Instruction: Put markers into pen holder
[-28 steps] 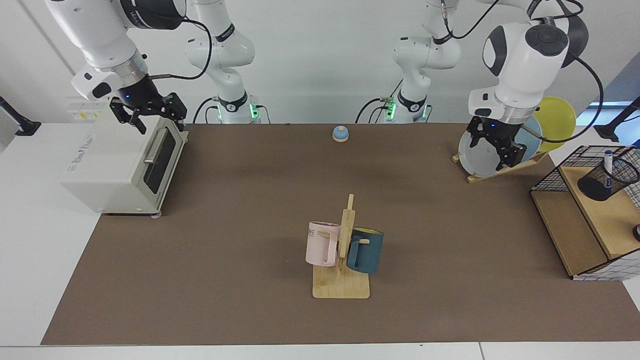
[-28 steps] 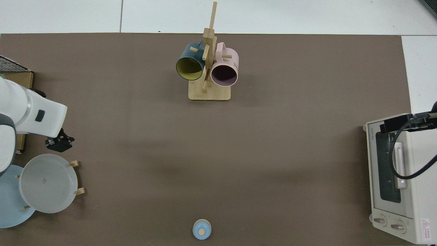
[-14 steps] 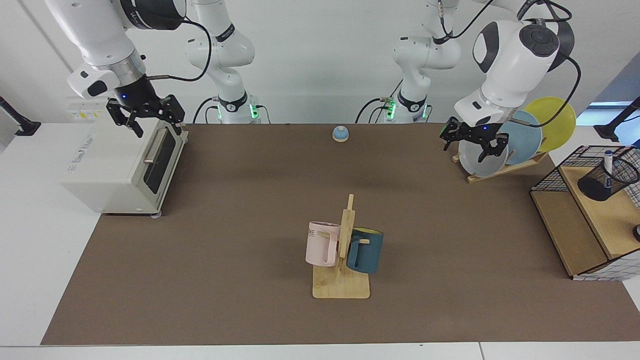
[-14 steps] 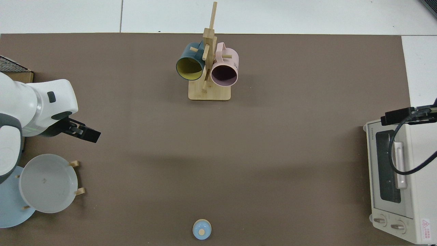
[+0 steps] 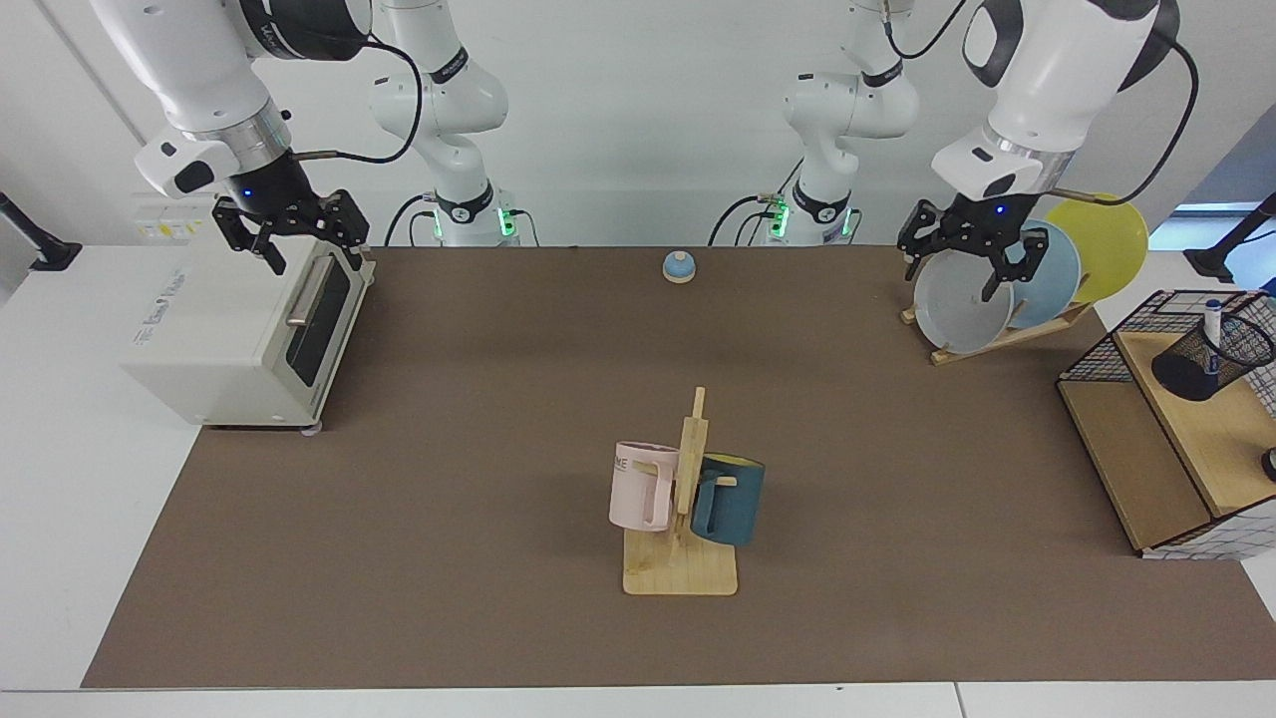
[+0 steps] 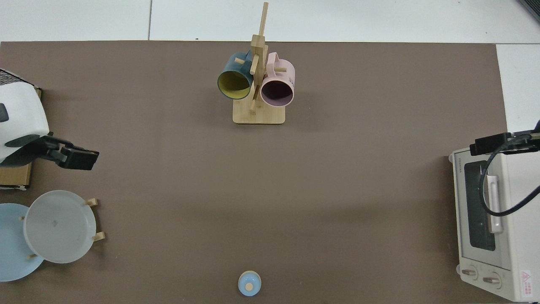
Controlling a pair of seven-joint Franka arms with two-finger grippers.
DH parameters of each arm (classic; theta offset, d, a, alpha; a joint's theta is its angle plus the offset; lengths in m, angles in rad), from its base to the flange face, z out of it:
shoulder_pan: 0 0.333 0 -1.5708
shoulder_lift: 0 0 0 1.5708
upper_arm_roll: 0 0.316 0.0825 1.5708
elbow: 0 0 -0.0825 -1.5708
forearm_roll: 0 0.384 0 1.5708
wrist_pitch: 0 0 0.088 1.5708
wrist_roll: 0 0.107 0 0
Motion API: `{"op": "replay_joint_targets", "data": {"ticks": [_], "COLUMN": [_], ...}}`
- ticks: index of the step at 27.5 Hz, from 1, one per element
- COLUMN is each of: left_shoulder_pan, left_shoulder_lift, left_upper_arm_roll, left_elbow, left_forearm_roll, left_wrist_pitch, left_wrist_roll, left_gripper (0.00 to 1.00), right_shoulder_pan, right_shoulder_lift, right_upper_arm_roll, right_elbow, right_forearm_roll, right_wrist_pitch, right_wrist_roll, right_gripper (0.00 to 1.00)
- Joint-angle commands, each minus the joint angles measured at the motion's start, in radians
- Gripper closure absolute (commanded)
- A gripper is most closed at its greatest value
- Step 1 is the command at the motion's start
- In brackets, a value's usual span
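The marker [image 5: 1213, 325], white with a blue cap, stands upright inside the pen holder [image 5: 1196, 371], a black mesh cup on the wooden shelf at the far right of the facing view. My left gripper [image 5: 959, 271] hangs open and empty in front of the plate rack, well to the left of the pen holder. In the top view the left gripper [image 6: 79, 158] shows at the left edge, and the pen holder is out of view. Over the toaster oven's top, my right gripper [image 5: 311, 249] is open and empty.
A toaster oven [image 5: 249, 329] stands at one table end. The plate rack [image 5: 997, 339] holds grey, blue and yellow plates beside a black wire basket [image 5: 1107, 349]. A mug tree [image 5: 688, 499] with pink and blue mugs stands mid-table. A small blue bell [image 5: 679, 266] sits near the arm bases.
My left arm has risen and its gripper has swung level in front of the plates, away from the wire basket. The right gripper has shifted only slightly over the toaster oven.
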Motion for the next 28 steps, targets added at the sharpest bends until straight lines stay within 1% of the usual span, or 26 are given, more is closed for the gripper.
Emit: {"op": "replay_joint_targets", "data": {"ticks": [1, 4, 8, 14, 18, 23, 28], "left_shoulder_pan": [-0.003, 0.0, 0.0, -0.003, -0.005, -0.017, -0.013], "left_shoulder_lift": [-0.004, -0.007, -0.01, -0.01, -0.01, -0.013, -0.016], "left_upper_arm_roll": [0.012, 0.014, 0.014, -0.008, -0.014, -0.032, -0.025], "left_elbow": [0.001, 0.002, -0.002, -0.002, -0.002, -0.01, -0.015], "left_forearm_roll": [-0.007, -0.007, -0.007, -0.007, -0.009, -0.01, -0.012], "left_wrist_pitch": [-0.064, -0.084, -0.086, -0.084, -0.083, -0.084, -0.087], "left_wrist_roll": [0.01, -0.04, -0.259, -0.48, -0.471, -0.385, -0.384], "left_gripper": [0.0, 0.0, 0.0, 0.0, 0.0, 0.0, 0.0], "right_shoulder_pan": [-0.009, -0.009, -0.009, -0.009, -0.009, -0.009, -0.009], "right_shoulder_lift": [0.002, 0.002, 0.002, 0.002, 0.002, 0.002, 0.002], "right_upper_arm_roll": [0.01, 0.01, 0.01, 0.01, 0.01, 0.01, 0.01], "right_elbow": [-0.002, -0.002, -0.002, -0.002, -0.002, -0.002, -0.002], "right_forearm_roll": [0.0, 0.0, 0.0, 0.0, 0.0, 0.0, 0.0], "right_wrist_pitch": [0.004, 0.004, 0.004, 0.004, 0.005, 0.004, 0.004], "right_wrist_roll": [0.019, 0.019, 0.019, 0.019, 0.019, 0.019, 0.019], "right_gripper": [0.0, 0.0, 0.0, 0.0, 0.0, 0.0, 0.0]}}
